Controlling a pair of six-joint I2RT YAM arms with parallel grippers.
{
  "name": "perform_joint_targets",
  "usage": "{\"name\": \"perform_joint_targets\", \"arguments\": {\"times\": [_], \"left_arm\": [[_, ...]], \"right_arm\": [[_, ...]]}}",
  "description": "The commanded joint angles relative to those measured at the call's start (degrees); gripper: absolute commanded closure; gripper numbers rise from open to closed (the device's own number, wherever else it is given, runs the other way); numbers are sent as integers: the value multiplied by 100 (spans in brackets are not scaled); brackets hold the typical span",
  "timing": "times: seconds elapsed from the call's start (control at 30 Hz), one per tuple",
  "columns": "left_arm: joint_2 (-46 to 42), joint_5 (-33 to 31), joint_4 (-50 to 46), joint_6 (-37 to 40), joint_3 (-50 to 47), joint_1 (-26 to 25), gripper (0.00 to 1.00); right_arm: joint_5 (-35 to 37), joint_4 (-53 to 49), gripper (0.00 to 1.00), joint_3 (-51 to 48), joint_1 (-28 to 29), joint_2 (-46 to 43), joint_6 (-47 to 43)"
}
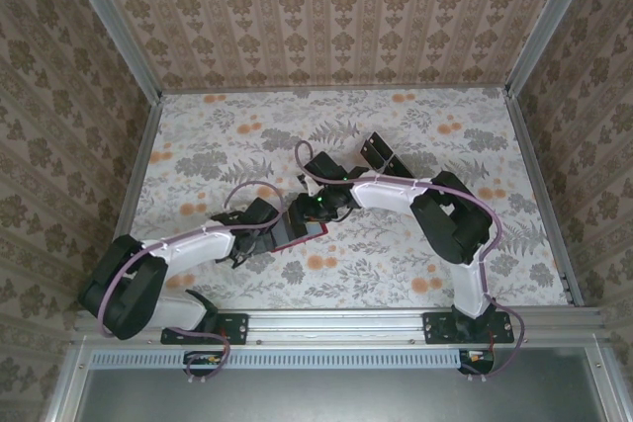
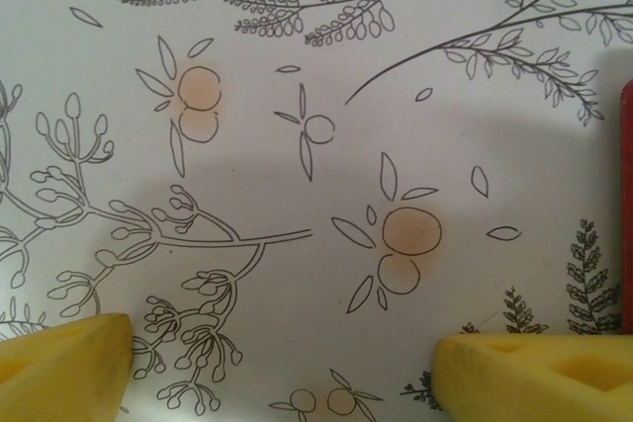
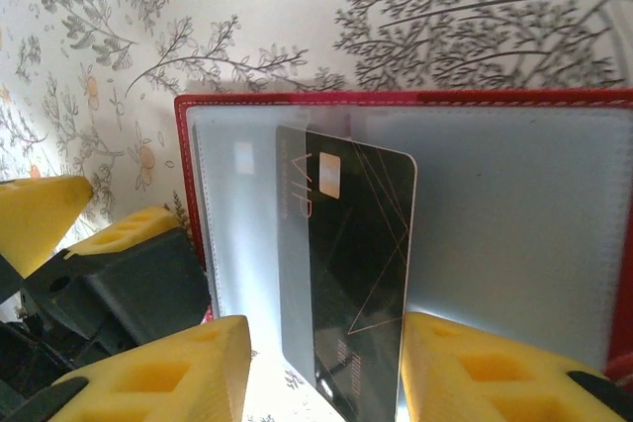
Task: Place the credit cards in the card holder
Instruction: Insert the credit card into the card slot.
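Top external cam, going left to right: my left pincer (image 1: 262, 236) is down at the flowery table (image 1: 445, 274), just beside the left edge of the wallet (image 1: 303, 233), which is a small red patch about mid-table. My right pincer (image 1: 316, 209) hangs over the wallet's far side and covers most of it, so from up here I can't read either pincer's state. Further right and back a dark thing (image 1: 380, 152) lies well apart from the wallet, too small to tell what it is.

Left wrist cam sorts out the left one: the yellow fingers (image 2: 69, 363) are spread wide with just cloth between them, and a strip of the wallet's red edge peeks in at the far right.

Right wrist cam has the stuff the other two miss. The wallet lies open, red rim around a greyish clear sleeve (image 3: 514, 224). My left pincer is at its left edge, touching or nearly, can't say which. One black card (image 3: 361, 234) marked VIP sits between my right fingers, its left part tucked under the sleeve. The right finger meets the card's edge, but there's a bright gap on the other side, so I can't tell if I'm clamping it or just straddling it.
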Motion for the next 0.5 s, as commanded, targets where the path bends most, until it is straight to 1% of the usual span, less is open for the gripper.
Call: {"name": "perform_joint_targets", "arguments": {"times": [0.0, 0.17, 0.33, 0.43, 0.47], "left_arm": [[360, 293, 999, 158, 4, 89, 0], [409, 302, 1049, 179, 10, 91, 0], [407, 271, 1010, 185, 17, 91, 0], [393, 248, 1000, 192, 24, 93, 0], [404, 245, 1005, 193, 19, 99, 0]], "right_arm": [[-139, -335, 55, 193, 48, 144, -199], [154, -789, 50, 312, 37, 84, -579], [364, -1001, 46, 428, -39, -160, -856], [489, -1099, 47, 513, -105, -257, -954], [538, -1144, 49, 560, -128, -255, -997]]}}
